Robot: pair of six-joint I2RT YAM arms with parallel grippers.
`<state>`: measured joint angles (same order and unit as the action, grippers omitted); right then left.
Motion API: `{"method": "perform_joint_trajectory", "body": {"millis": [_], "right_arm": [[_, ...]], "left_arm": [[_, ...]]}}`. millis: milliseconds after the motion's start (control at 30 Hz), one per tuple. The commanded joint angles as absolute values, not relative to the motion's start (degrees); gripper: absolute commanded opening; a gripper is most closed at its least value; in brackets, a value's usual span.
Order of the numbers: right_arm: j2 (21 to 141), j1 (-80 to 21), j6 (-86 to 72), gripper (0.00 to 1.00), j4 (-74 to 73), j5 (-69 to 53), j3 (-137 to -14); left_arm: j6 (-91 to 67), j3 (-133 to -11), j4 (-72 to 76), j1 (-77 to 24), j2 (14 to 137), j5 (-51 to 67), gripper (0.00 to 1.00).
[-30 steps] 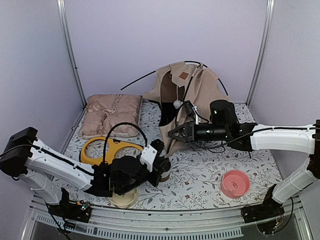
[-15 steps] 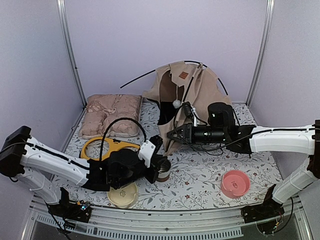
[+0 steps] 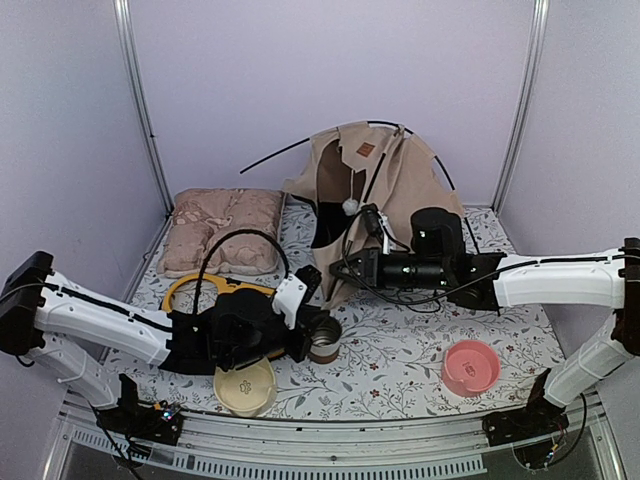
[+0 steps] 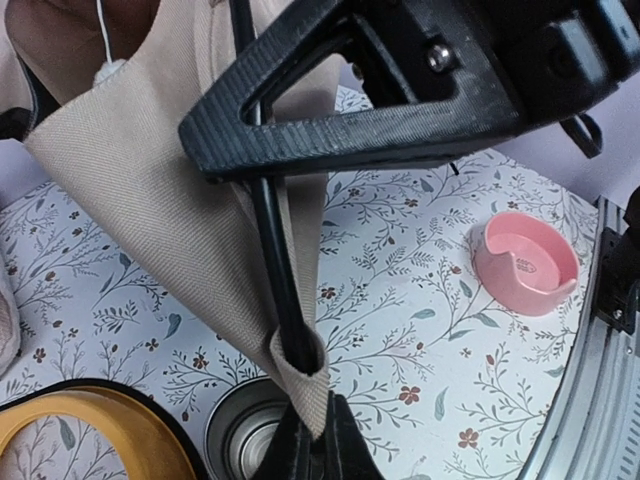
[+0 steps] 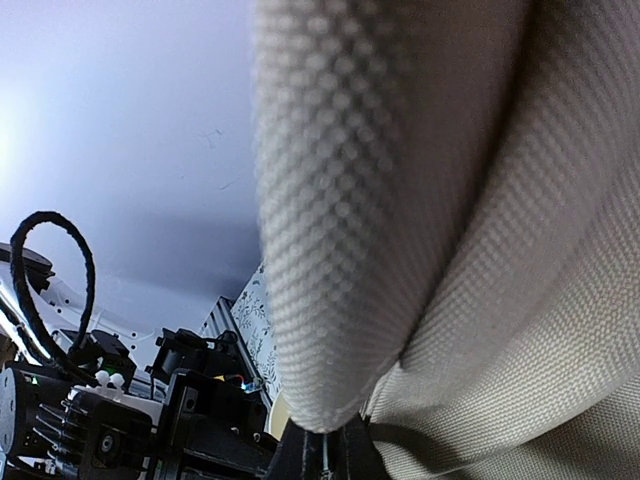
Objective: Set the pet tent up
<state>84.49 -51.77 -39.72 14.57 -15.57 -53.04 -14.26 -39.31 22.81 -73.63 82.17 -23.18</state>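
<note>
Tensioning the pet tent (image 3: 385, 175) corner — left end effector (image 4: 310, 452), right end effector (image 3: 342, 268) both clamped on it — next: likely pull outward

Top external: fixed high behind both arm bases, looking down and forward over the whole desk (image 3: 400, 370). Left wrist: low and close, facing rightward past a pet tent (image 4: 150, 200) corner; its pink bowl (image 4: 525, 262) also shows from above. Right wrist: lens almost against the tent fabric, facing the left arm (image 5: 100, 420).
</note>
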Motion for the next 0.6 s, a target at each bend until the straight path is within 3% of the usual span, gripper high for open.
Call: {"method": "perform_joint_trajectory", "body": {"millis": [0, 300, 567], "right_arm": [[86.55, -50.85, -39.43, 0.00, 13.45, -7.90, -53.13], [87.23, -51.52, -39.71, 0.00, 13.71, -8.06, -53.72], [86.72, -51.51, -39.38, 0.00, 13.49, -8.19, -54.18]], "left_arm": [[-14.95, -41.19, 24.12, -74.05, 79.19, -17.69, 0.05], [-15.22, -42.46, 24.15, -72.08, 79.28, -16.98, 0.08], [-15.47, -42.80, 24.22, -71.28, 79.18, -17.05, 0.21]]}}
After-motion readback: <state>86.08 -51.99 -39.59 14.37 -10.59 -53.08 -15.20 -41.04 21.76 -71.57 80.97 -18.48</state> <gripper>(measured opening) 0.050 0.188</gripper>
